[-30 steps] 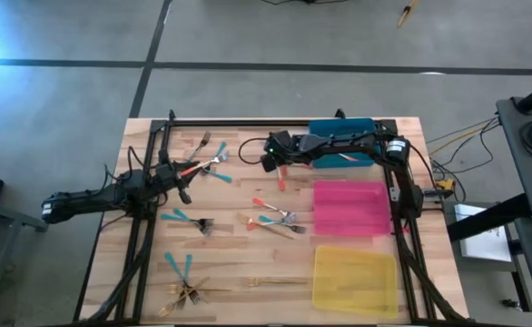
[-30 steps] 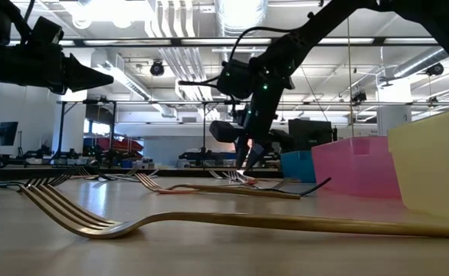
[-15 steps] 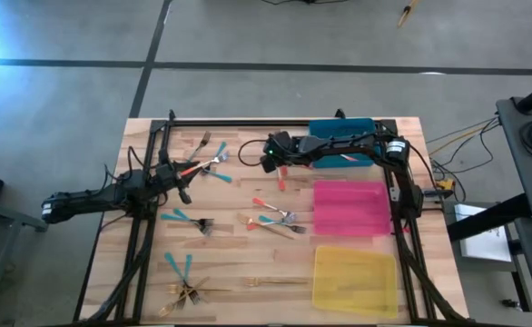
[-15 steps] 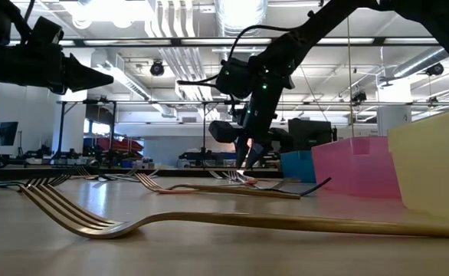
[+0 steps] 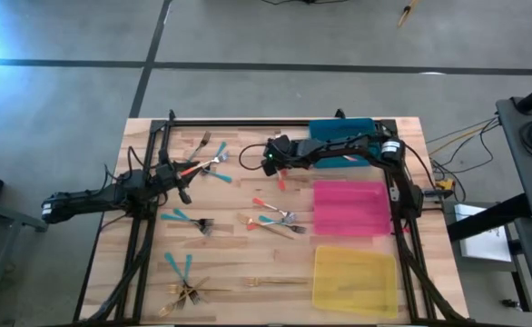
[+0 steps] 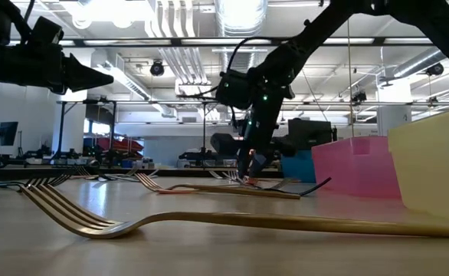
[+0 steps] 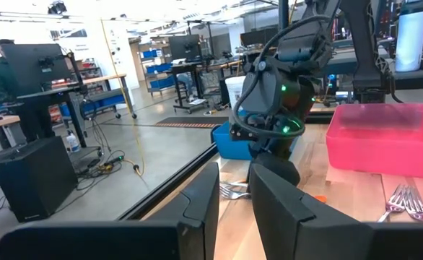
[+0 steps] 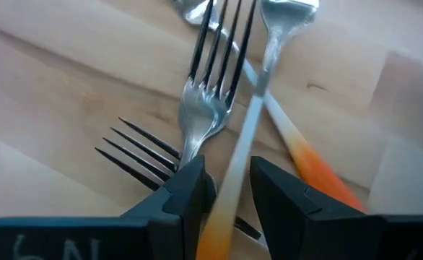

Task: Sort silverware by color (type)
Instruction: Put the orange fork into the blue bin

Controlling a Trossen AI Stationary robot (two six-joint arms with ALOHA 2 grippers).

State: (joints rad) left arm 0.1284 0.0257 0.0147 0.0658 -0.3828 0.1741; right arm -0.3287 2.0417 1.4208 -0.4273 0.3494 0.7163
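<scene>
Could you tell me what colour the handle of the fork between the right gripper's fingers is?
Orange, fading to silver toward the tines of the fork; the right wrist view shows it best.

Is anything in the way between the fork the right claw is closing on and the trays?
Nothing visible blocks it. The right gripper has an orange-handled fork between its fingers, lying across other forks on the table. The pink tray and blue tray sit close by, with bare wood between.

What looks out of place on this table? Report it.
Nothing damaged or spilled. The forks lie mixed: teal and orange-handled forks cross in a heap beside the pink tray, and gold forks tangle with teal ones at the high view's lower left.
</scene>
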